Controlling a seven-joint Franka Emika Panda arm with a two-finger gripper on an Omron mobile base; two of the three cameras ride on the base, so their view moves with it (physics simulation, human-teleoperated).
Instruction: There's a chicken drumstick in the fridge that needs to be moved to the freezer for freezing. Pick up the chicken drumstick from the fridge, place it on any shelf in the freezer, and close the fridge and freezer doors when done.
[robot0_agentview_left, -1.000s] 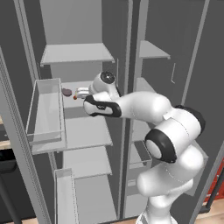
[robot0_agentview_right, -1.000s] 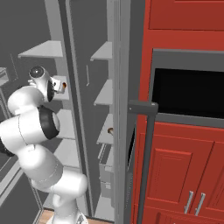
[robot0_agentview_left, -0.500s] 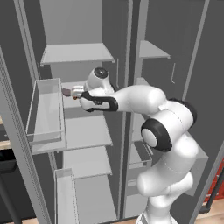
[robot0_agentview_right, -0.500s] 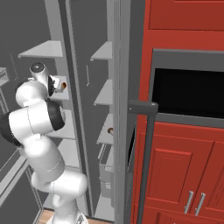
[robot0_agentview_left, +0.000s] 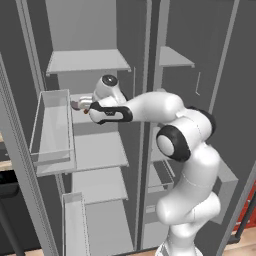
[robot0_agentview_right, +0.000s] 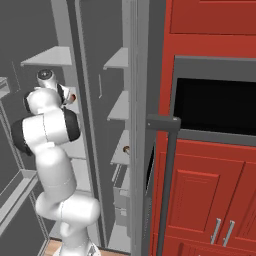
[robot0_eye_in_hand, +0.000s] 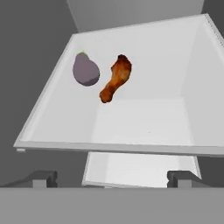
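The chicken drumstick (robot0_eye_in_hand: 116, 78) is golden brown and lies on a white fridge shelf (robot0_eye_in_hand: 144, 127), thick end pointing away from me. My gripper (robot0_eye_in_hand: 113, 179) hovers above the shelf's near edge, short of the drumstick. It is open, its two dark fingertips (robot0_eye_in_hand: 41, 177) set wide with nothing between them. In the left base view the gripper (robot0_agentview_left: 82, 105) reaches into the left compartment at the middle shelf. The fridge and freezer doors both stand open.
A purple eggplant (robot0_eye_in_hand: 85, 70) lies close beside the drumstick, to its left. The open left door's clear bins (robot0_agentview_left: 50, 125) stand just left of my hand. A centre post (robot0_agentview_left: 145, 125) divides the two compartments. Red cabinets and a dark oven (robot0_agentview_right: 215, 110) are on the right.
The arm has stretched further into the left compartment, carrying the hand left and deeper towards the middle shelf. The jaws stayed open.
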